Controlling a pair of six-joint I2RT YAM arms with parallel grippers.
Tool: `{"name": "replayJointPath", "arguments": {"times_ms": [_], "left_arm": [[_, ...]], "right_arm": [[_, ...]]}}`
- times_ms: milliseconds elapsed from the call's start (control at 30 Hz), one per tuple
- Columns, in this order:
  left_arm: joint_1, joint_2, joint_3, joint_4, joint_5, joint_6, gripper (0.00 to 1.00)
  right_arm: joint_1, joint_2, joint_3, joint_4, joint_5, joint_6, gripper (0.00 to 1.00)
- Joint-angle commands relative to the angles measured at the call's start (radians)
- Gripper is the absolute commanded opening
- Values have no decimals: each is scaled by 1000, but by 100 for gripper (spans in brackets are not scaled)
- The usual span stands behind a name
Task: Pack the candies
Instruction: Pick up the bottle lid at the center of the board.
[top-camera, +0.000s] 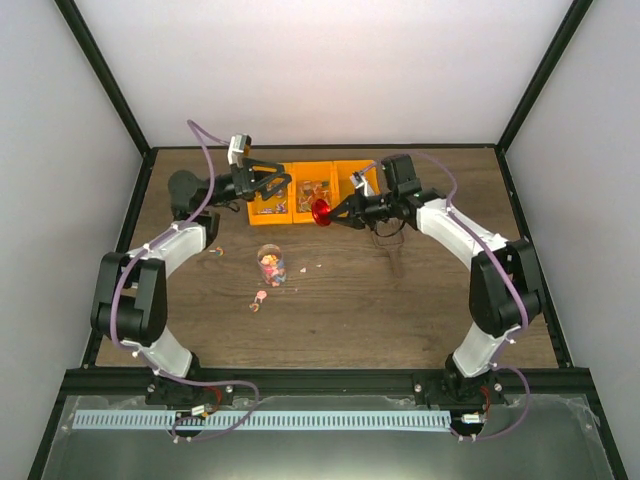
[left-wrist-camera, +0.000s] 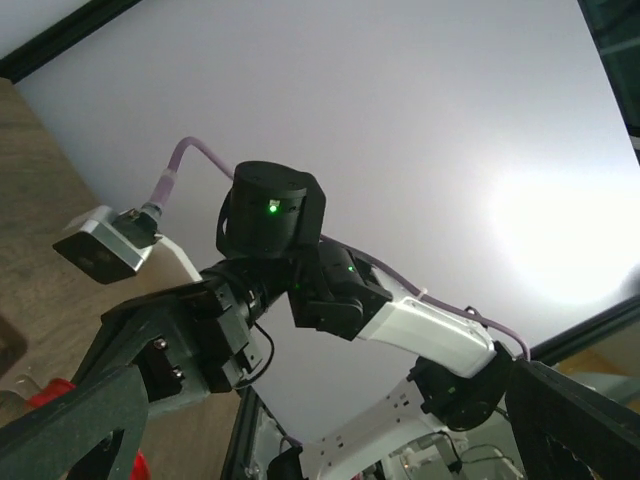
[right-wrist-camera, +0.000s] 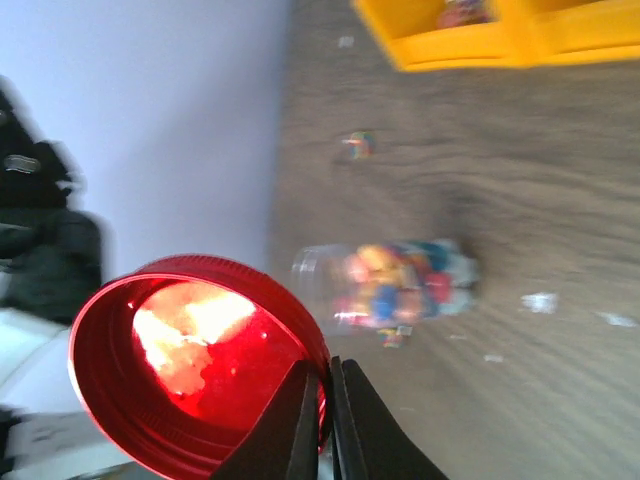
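The candies are small multicoloured pieces. Many fill the small clear jar (top-camera: 271, 264), which stands open on the table, also in the right wrist view (right-wrist-camera: 395, 285). More candies lie in the yellow bins (top-camera: 300, 212). A few loose candies (top-camera: 258, 298) lie near the jar. My right gripper (top-camera: 330, 212) is shut on the rim of the round red lid (top-camera: 320, 212) and holds it above the table, behind the jar; the lid (right-wrist-camera: 190, 370) is pinched between the fingertips (right-wrist-camera: 345, 425). My left gripper (top-camera: 278, 183) is open and empty over the left bin.
Three joined yellow bins (right-wrist-camera: 470, 45) stand at the back middle of the wooden table. A loose candy (top-camera: 215, 250) lies left of the jar, and white scraps (right-wrist-camera: 540, 300) lie near it. The left wrist view faces the right arm (left-wrist-camera: 420, 325) and the wall.
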Motion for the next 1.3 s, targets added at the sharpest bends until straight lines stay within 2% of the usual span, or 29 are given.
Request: {"name": "replayJointPath", "arguments": {"times_ms": [0,67,200,300,433,600,700,1100,1267], "left_arm": [[-3,34,-20,264,29,-162,100],[-5,31,-26,251,29,-150,100],[-6,22,-35,208,35,-106,100],[-9,14,-40,151,42,-60,100],[-19,-7,-40,23,55,36,100],[-34,-41,-21,-223,48,227,100],[-40,-56,14,-354,43,317,100],[-57,-64,15,-271,69,244,100],[-60,-57,7,-174,76,172,100]], "right_arm": [[3,-47,-38,455,-295,282,6],[3,-53,-47,569,-315,370,6],[2,-36,-20,670,-340,458,5],[2,-26,-34,810,-352,564,3],[2,-1,-32,942,-357,664,3],[6,35,-30,1125,-364,804,2],[11,54,-18,1134,-365,814,2],[70,132,24,1184,-369,853,2],[77,150,23,1197,-372,859,2]]}}
